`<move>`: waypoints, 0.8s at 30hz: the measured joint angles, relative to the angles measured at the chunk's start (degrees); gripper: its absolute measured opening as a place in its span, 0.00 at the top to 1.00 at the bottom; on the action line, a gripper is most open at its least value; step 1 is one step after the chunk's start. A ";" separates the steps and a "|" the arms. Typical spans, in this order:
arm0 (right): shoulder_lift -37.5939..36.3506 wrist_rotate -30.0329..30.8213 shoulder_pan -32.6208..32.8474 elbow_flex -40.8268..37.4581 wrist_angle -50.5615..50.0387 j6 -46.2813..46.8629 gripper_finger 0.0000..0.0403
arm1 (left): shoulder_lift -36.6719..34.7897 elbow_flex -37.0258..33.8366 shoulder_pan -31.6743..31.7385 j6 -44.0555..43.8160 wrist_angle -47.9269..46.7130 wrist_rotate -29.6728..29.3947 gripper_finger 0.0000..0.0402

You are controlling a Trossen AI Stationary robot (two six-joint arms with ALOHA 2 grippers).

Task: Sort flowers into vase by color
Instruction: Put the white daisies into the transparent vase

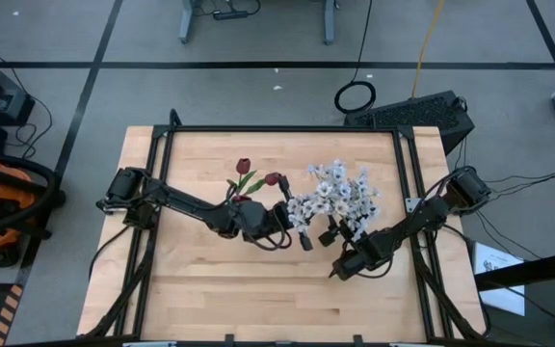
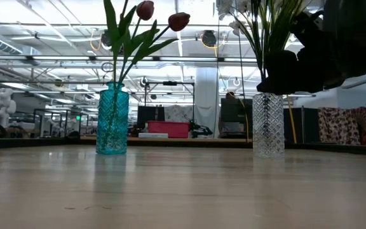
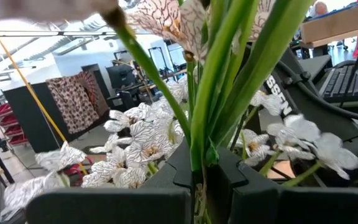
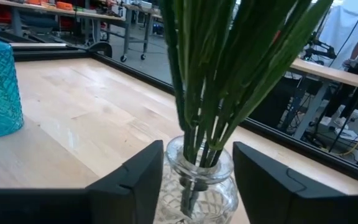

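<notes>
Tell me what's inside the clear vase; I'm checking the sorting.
The clear vase holds only green stems carrying white blossoms. The stem ends blur behind the patterned glass; no red tulip shows among them.

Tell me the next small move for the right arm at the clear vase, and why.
Probably keep the right gripper closed on the neck of the clear vase to steady it. Its fingers stand on either side of the neck, against the glass, while the left gripper, shut on a white flower stem, holds that spray among the white blossoms above the vase.
</notes>
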 joint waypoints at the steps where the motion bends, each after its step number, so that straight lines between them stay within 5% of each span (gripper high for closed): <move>1: 0.00 -0.01 0.00 0.00 -0.01 0.16 0.58 | 0.00 0.00 -0.02 0.00 -0.14 0.02 0.95; 24: 0.00 -0.70 0.04 0.02 0.18 -1.27 0.61 | 0.48 0.00 0.52 -3.06 -2.93 2.64 0.95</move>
